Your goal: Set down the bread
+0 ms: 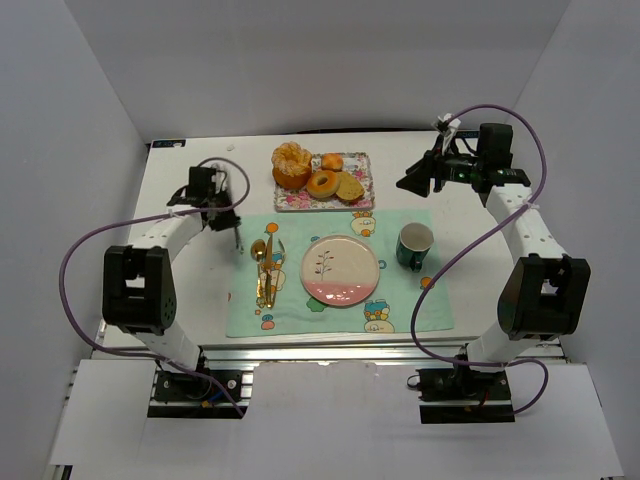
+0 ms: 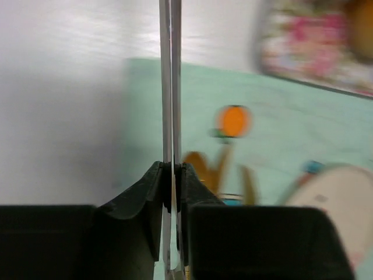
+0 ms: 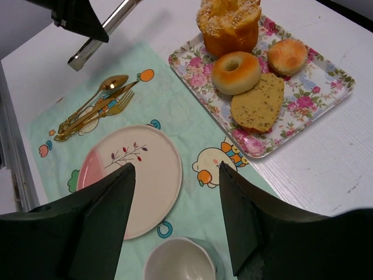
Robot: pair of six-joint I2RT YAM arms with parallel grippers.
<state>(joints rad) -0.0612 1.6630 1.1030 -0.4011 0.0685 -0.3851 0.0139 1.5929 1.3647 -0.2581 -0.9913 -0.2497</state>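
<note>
The bread (image 1: 291,165), a tall golden bun with a lobed pale top, stands at the left end of the floral tray (image 1: 300,201); it also shows in the right wrist view (image 3: 228,23). My right gripper (image 1: 410,182) is open and empty, raised to the right of the tray; its own view (image 3: 175,172) looks across at the plate and cup. My left gripper (image 1: 237,232) is at the placemat's left edge, shut on a thin silver utensil (image 2: 170,87), which also shows in the right wrist view (image 3: 102,35).
On the tray (image 3: 326,96) lie a ring donut (image 3: 236,71), a small roll (image 3: 287,55) and a brown slice (image 3: 256,105). The mint placemat (image 1: 400,310) holds a pink-white plate (image 1: 340,270), a green cup (image 1: 415,246) and gold cutlery (image 1: 264,270).
</note>
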